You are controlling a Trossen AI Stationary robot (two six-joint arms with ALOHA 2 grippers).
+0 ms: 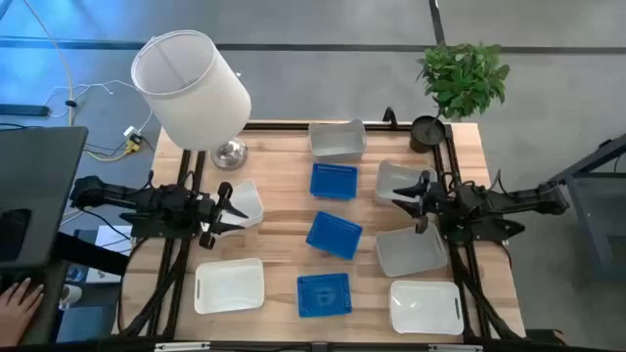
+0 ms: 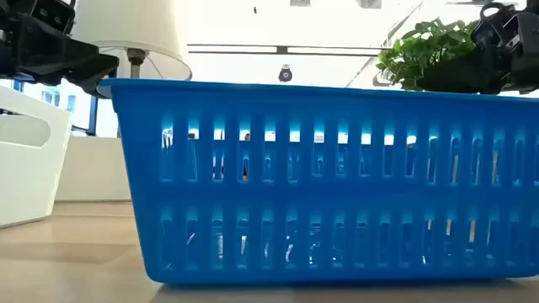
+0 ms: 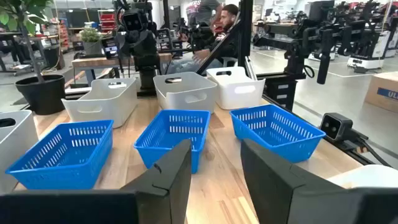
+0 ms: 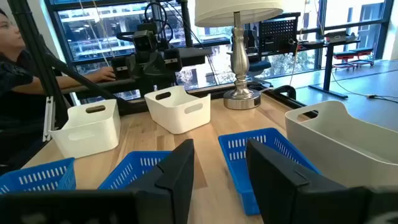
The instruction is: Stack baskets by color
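Note:
Three blue baskets lie in a line down the table's middle: the far one [image 1: 334, 181], the middle one [image 1: 334, 235], turned askew, and the near one [image 1: 323, 294], which fills the low view [image 2: 324, 181]. White baskets stand around them at the back [image 1: 337, 140], along the right [image 1: 399, 183] [image 1: 411, 251] [image 1: 425, 306] and on the left [image 1: 245, 202] [image 1: 229, 286]. My left gripper [image 1: 227, 208] hovers open and empty beside the left white basket, facing the blue baskets [image 3: 174, 134]. Over the right white baskets my right gripper [image 1: 409, 196] is open, holding nothing [image 4: 217, 165].
A large white lamp [image 1: 191, 78] stands at the back left and a potted plant [image 1: 462, 78] at the back right corner. A person [image 3: 217, 25] sits beyond the table's right side, another person [image 4: 12, 56] beyond the left, with a hand [image 1: 20, 293] there.

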